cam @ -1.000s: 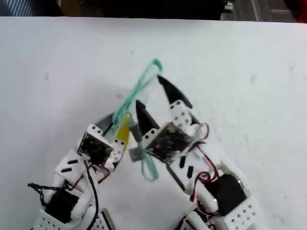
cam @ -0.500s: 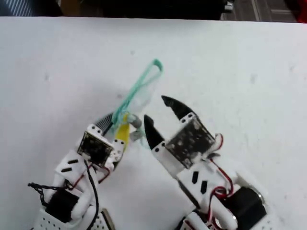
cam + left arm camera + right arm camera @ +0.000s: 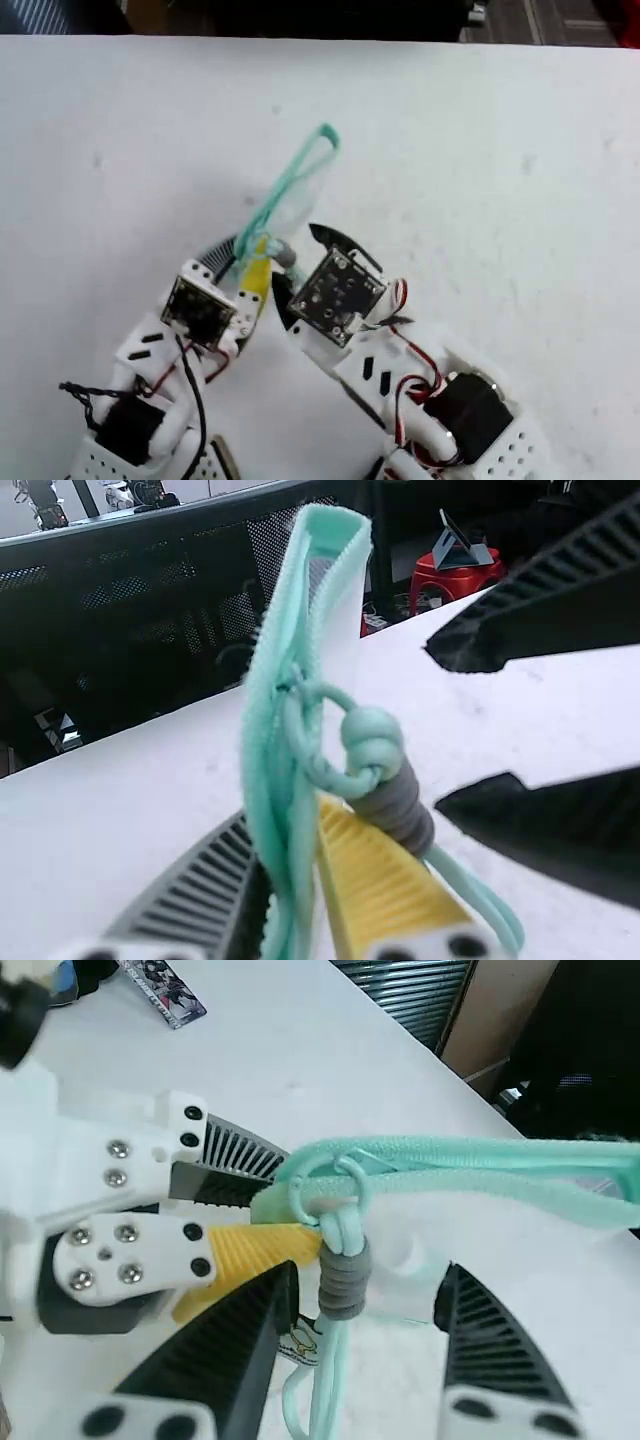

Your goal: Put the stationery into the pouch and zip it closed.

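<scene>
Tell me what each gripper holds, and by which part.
The left gripper is shut on the pouch at its zipper end. The right gripper is open around the pull cord, holding nothing.

Left pincer point(image 3: 241, 263) pinches the pouch point(image 3: 297, 176); right pincer point(image 3: 296, 258) gapes beside it.

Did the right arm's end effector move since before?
Yes. The right end effector drew back along the pouch, away from its far tip, toward the left end effector holding its near end.
</scene>
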`<state>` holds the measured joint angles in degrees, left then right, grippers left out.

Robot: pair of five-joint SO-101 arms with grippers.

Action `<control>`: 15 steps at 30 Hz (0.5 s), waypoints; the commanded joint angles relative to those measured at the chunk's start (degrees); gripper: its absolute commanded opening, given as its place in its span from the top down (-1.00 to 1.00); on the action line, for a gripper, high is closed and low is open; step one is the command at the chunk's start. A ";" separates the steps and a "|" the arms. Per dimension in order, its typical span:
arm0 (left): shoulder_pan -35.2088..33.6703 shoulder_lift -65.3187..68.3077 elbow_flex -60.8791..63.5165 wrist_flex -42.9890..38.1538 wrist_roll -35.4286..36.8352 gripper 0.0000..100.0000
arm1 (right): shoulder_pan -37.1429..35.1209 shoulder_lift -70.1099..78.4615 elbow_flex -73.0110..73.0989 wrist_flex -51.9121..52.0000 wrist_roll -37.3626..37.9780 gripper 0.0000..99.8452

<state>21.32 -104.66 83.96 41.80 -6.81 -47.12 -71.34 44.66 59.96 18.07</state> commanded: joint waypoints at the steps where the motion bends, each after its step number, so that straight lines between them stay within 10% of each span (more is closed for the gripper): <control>1: -0.04 0.04 -0.18 -0.88 0.18 0.96 | -0.75 -0.04 -0.53 -2.59 -0.18 0.58; 11: -0.04 0.04 -0.18 -0.88 0.18 0.96 | -0.75 11.74 -0.97 -9.10 -0.18 0.60; 15: -0.04 0.04 -0.09 -0.88 0.18 0.96 | -0.75 11.03 -0.97 -9.10 -0.18 0.90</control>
<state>21.32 -104.48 83.96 41.80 -6.81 -47.30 -60.53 44.57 51.78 17.98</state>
